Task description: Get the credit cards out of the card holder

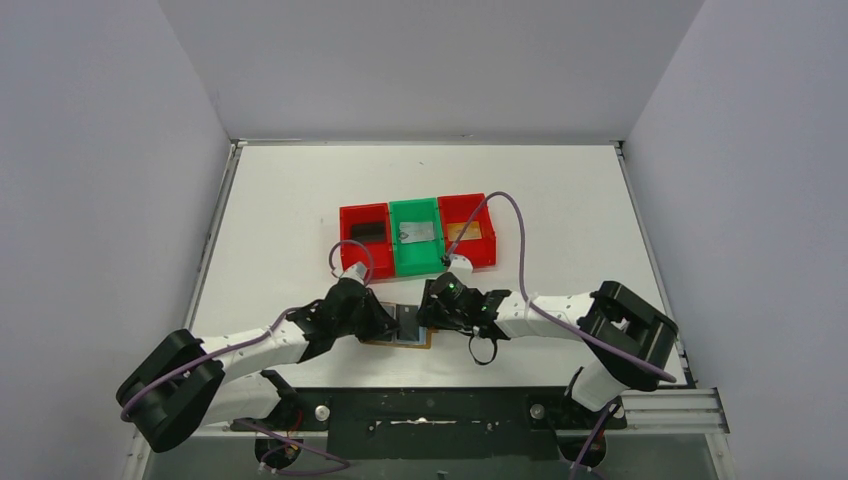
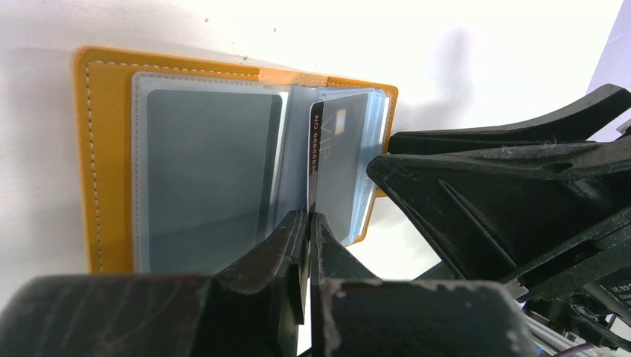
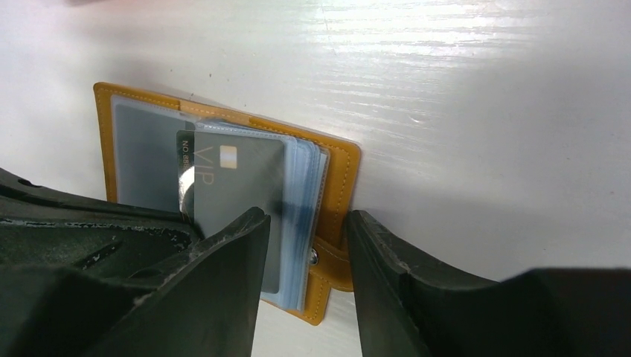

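Observation:
The tan card holder (image 1: 408, 326) lies open on the table between both grippers, its pale blue-grey sleeves up. In the left wrist view the card holder (image 2: 104, 163) takes up only part of the frame. My left gripper (image 2: 309, 216) is shut on the near edge of a dark grey "VIP" card (image 2: 338, 160) standing partly out of a sleeve. My right gripper (image 3: 306, 223) is open, its jaws straddling the holder's (image 3: 344, 178) right edge and snap tab, one finger over the same card (image 3: 238, 186). In the top view my left gripper (image 1: 385, 322) and right gripper (image 1: 432, 312) nearly touch.
Three bins stand in a row just behind the holder: a red one (image 1: 345, 225) with a black card, a green one (image 1: 415, 260) with a silver card, and a red one (image 1: 488, 245) with an orange card. White walls enclose the table.

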`<move>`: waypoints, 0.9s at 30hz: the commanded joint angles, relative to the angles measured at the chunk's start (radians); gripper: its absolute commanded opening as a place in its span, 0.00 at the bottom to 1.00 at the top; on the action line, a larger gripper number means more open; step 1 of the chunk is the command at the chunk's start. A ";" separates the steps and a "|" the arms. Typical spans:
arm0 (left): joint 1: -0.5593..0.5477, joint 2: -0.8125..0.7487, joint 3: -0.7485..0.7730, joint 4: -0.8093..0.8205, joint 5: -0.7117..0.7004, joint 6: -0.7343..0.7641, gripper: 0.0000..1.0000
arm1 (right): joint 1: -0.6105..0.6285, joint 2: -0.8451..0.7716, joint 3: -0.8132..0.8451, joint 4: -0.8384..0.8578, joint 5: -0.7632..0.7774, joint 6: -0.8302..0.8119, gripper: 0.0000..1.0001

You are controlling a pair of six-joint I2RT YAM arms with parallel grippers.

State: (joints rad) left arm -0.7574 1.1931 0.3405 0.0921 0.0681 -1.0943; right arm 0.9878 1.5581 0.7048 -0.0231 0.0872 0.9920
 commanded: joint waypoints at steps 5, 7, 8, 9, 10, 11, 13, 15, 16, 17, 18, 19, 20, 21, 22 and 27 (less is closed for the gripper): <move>0.005 -0.016 -0.024 0.029 -0.014 -0.009 0.00 | 0.006 0.056 0.073 -0.129 0.032 -0.022 0.42; 0.004 -0.021 -0.022 0.017 -0.016 -0.005 0.00 | 0.013 0.086 0.098 -0.196 0.076 -0.011 0.38; 0.004 -0.023 -0.021 0.010 -0.015 -0.001 0.00 | 0.022 0.095 0.111 -0.221 0.098 -0.013 0.38; 0.005 -0.025 -0.019 0.005 -0.015 0.002 0.00 | 0.032 0.100 0.116 -0.235 0.112 -0.015 0.38; 0.006 -0.026 -0.017 0.001 -0.014 0.007 0.00 | 0.036 0.109 0.117 -0.237 0.114 -0.017 0.39; 0.006 -0.026 -0.018 0.001 -0.010 0.011 0.00 | 0.036 0.120 0.122 -0.239 0.109 -0.020 0.39; 0.007 -0.022 -0.013 0.000 -0.005 0.018 0.00 | 0.040 0.145 0.147 -0.277 0.127 -0.020 0.37; 0.009 -0.016 -0.007 -0.007 -0.002 0.025 0.00 | 0.055 0.166 0.177 -0.334 0.167 -0.026 0.36; 0.010 -0.013 -0.002 -0.023 -0.008 0.026 0.00 | 0.064 0.176 0.197 -0.370 0.200 -0.023 0.36; 0.010 -0.015 0.003 -0.035 -0.015 0.027 0.00 | 0.070 0.186 0.212 -0.397 0.221 -0.024 0.35; 0.011 -0.018 0.004 -0.041 -0.018 0.030 0.00 | 0.071 0.194 0.223 -0.415 0.237 -0.027 0.34; 0.013 -0.022 0.002 -0.036 -0.018 0.030 0.02 | 0.073 0.201 0.231 -0.425 0.246 -0.032 0.33; 0.014 -0.026 -0.002 -0.026 -0.016 0.030 0.07 | 0.077 0.204 0.236 -0.422 0.249 -0.045 0.32; 0.017 -0.028 -0.004 -0.014 -0.010 0.032 0.08 | 0.080 0.207 0.239 -0.418 0.248 -0.065 0.31; 0.018 -0.030 -0.006 -0.004 -0.006 0.034 0.09 | 0.083 0.209 0.243 -0.417 0.249 -0.072 0.30; 0.029 -0.016 0.000 0.044 0.022 0.034 0.13 | 0.087 0.219 0.236 -0.397 0.230 -0.082 0.27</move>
State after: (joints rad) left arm -0.7410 1.1801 0.3260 0.0937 0.0662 -1.0851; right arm 1.0687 1.7214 0.9642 -0.3305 0.2939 0.9485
